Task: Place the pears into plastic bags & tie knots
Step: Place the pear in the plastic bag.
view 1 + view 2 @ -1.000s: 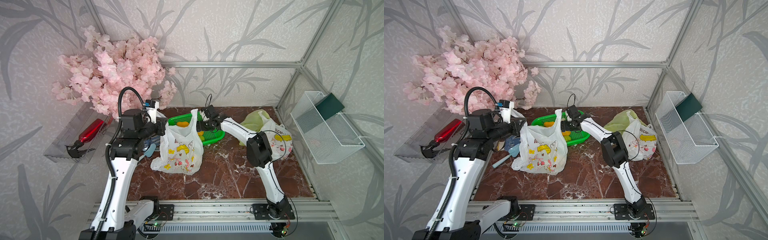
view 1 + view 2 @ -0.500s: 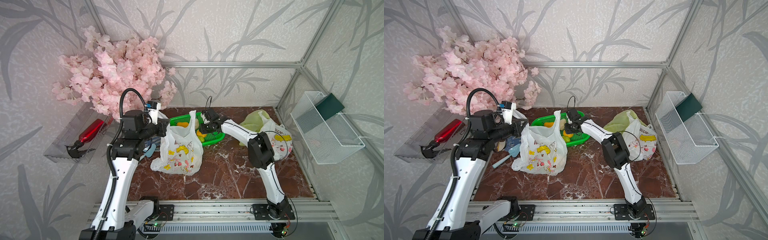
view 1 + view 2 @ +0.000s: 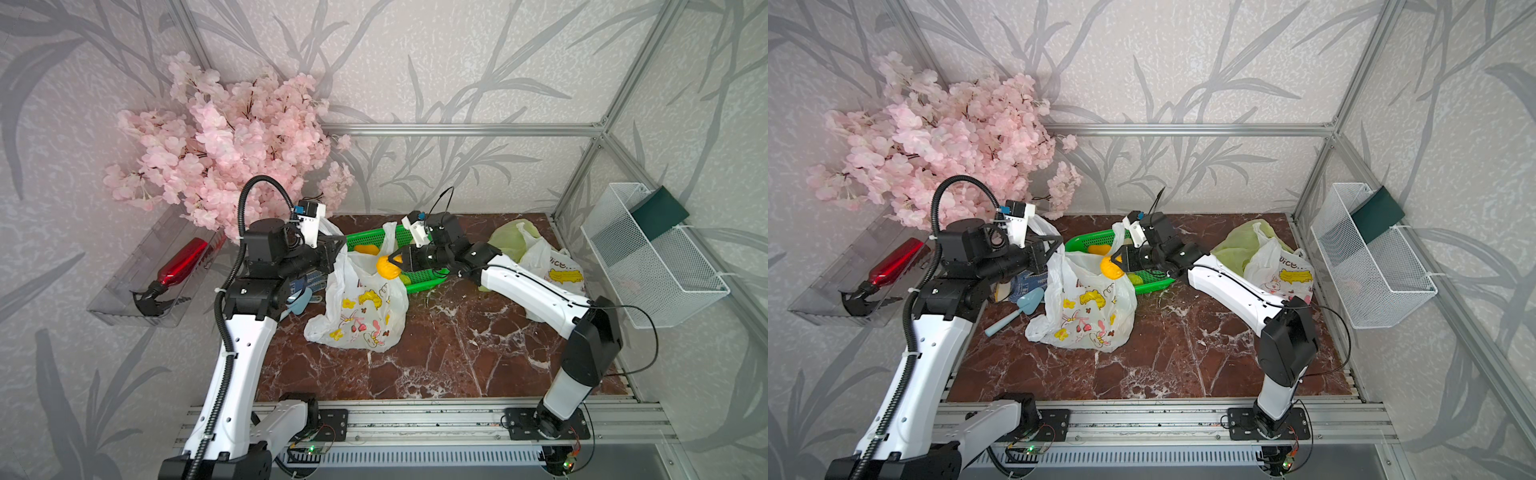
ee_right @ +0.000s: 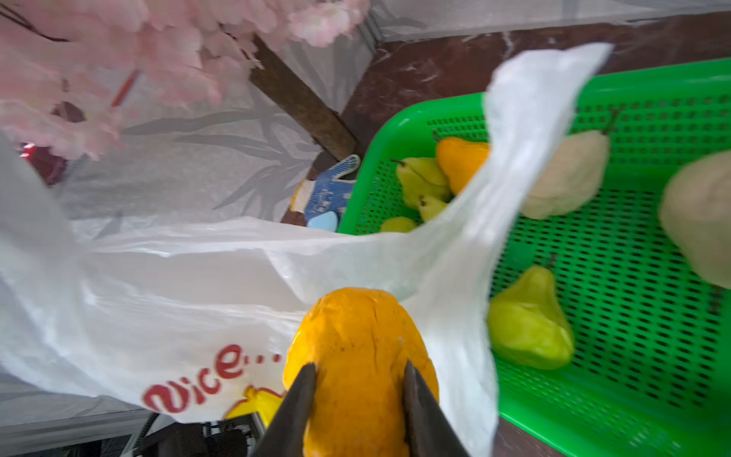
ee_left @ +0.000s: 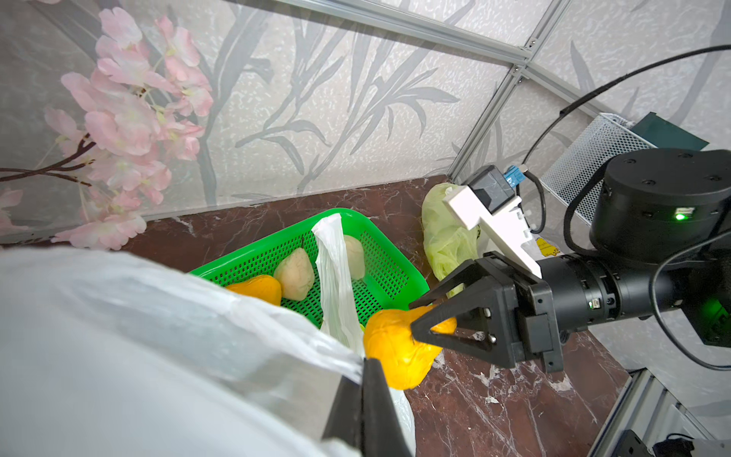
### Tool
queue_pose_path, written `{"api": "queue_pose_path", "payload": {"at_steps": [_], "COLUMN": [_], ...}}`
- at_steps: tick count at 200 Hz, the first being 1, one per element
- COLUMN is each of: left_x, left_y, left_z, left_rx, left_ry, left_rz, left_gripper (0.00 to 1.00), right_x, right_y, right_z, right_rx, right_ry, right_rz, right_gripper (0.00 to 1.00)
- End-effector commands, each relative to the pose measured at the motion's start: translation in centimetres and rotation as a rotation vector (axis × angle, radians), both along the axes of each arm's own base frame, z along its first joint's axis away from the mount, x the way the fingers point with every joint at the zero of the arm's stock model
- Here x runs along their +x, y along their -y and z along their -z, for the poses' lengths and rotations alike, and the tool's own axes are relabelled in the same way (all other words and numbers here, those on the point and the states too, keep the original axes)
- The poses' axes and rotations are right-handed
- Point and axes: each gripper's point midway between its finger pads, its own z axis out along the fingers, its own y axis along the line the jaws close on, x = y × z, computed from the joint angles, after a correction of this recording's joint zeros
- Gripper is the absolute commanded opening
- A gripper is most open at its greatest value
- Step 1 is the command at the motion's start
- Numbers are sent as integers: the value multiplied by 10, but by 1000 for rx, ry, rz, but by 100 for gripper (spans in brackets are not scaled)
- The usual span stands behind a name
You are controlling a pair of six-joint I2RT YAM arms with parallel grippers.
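– Beside the white bag's (image 3: 361,316) raised rim, what hangs?
– An orange pear (image 5: 391,352), clenched at its narrow end in the right pincer (image 4: 358,372). Its long axis runs about level, fat end toward the mouth.
– And the left pincer (image 5: 366,380)?
– Clamped on the bag's plastic, holding it up. The right arm stretches nearly flat over the green basket (image 3: 419,276), and the mouth lies just ahead and below.
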Motion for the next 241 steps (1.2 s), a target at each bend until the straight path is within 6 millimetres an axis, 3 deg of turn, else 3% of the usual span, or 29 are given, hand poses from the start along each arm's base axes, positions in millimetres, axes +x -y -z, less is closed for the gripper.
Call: {"api": "queue_pose_path", "payload": {"at_steps": [1, 23, 78, 105, 137, 160, 241], "left_x": [-8, -10, -14, -9, -6, -4, -3], "left_y": [8, 14, 26, 24, 20, 19, 18], "left_z": [-11, -13, -14, -8, -3, -1, -3], "left_rx": [-26, -43, -73, -57, -16, -18, -7], "left_ry": [38, 42, 43, 39, 44, 51, 54], "left_rz": [53, 92, 162, 153, 135, 127, 121], "left_gripper": [0, 0, 0, 0, 0, 0, 0], "right_x": [-2, -1, 19, 0, -28, -44, -77], "right_y": [-35, -54, -75, -89, -71, -59, -21], "right_z": [-19, -17, -4, 1, 24, 28, 7], "right_rx": [100, 112, 94, 87, 20, -15, 75], "right_ry": [-12, -29, -42, -79, -141, -158, -187], "right_rz": [-81, -109, -125, -246, -377, -447, -598], "right_gripper": [24, 23, 22, 22, 24, 25, 28]}}
